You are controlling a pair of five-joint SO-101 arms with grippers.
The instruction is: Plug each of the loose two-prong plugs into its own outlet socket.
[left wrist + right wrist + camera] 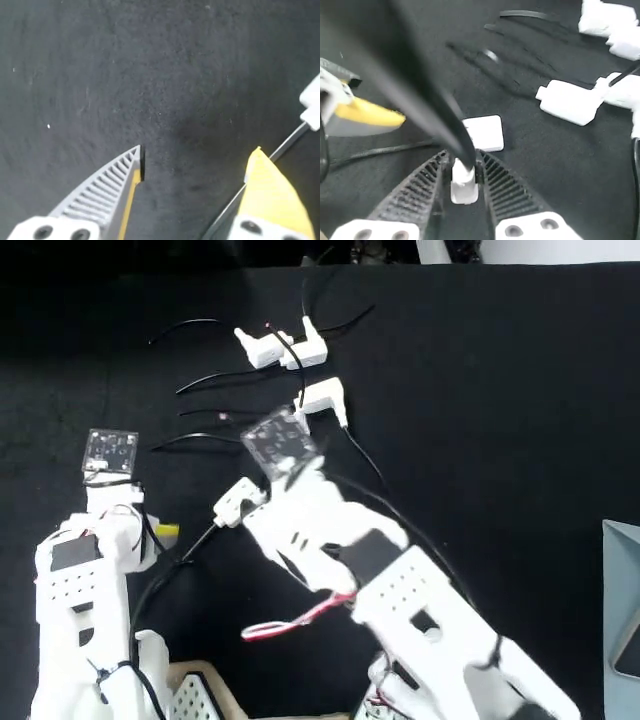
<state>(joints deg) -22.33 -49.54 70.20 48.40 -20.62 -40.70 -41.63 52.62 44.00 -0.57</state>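
Right gripper (464,161): pinched tight on a white plug (464,189); the black cable (437,117) rises from between the fingers.
Near connector (237,502): white, flat on the black table (500,390) at 9 o'clock from its middle, just ahead of the plug.
Left gripper (199,155): spread wide over bare cloth, nothing in it, at the table's 8 o'clock.
Lead (286,144): black, running from the near connector past the yellow finger (267,195).
Single connector (322,398): white, at 12 o'clock.
Joined pair (285,348): white, farther out at 12 o'clock.
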